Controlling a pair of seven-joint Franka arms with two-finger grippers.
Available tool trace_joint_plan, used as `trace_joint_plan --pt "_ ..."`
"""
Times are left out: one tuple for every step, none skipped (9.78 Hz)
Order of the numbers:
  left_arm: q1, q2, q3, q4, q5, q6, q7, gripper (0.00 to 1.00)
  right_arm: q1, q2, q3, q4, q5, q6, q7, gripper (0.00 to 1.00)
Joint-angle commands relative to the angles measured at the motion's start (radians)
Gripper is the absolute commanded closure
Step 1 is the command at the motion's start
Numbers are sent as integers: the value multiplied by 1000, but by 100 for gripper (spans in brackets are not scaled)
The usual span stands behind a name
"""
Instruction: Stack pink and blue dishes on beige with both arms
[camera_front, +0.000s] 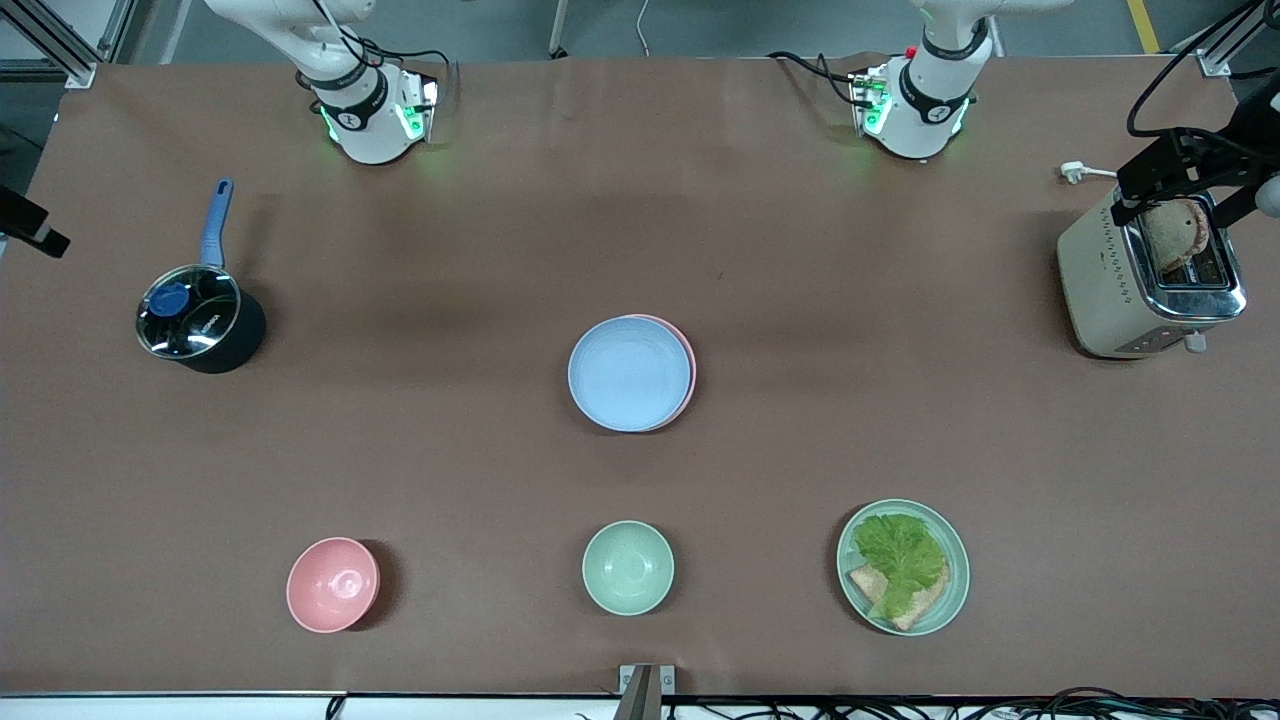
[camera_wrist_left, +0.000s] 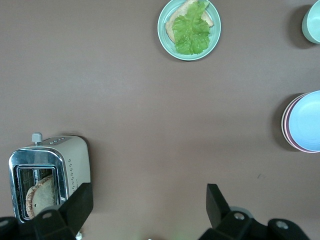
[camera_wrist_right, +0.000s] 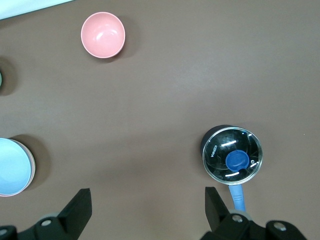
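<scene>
**Plates stacked at the centre, both arms raised**

The blue plate (camera_front: 628, 374) lies on the pink plate (camera_front: 686, 368) in the middle of the worktop (camera_front: 640, 250); a beige plate under them cannot be seen. The left gripper (camera_wrist_left: 150, 200) hangs over the toaster (camera_front: 1150, 275) end and the right gripper (camera_wrist_right: 148, 200) over the pot (camera_front: 197, 320) end, both with jaws released and holding nothing. The stack looks finished, which would explain why both arms wait clear.

**Three cameras looking down on one surface**

The front camera is looking steeply down from high up, facing the arm bases, taking in the whole surface (camera_front: 640, 250). Both wrist cameras are looking straight down from well above. The left one is sharing the toaster (camera_wrist_left: 47, 175), salad plate (camera_wrist_left: 189, 29) and plate stack (camera_wrist_left: 305, 121) with it; the right one the pot (camera_wrist_right: 231, 152), pink bowl (camera_wrist_right: 102, 35) and the stack.
</scene>
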Motion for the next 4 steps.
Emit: trace_joint_plan --pt "5 -10 -6 -42 20 0 -9 0 6 2 8 24 -50 -30 -5 0" --pt "6 -11 -5 -42 20 -2 -9 0 4 2 17 24 -69 -28 -7 0" --pt "6 -11 -5 -42 20 0 -9 0 4 2 17 24 -69 -28 -7 0" --pt "6 -11 -5 -42 20 0 -9 0 4 2 17 24 -69 -30 -7 0"
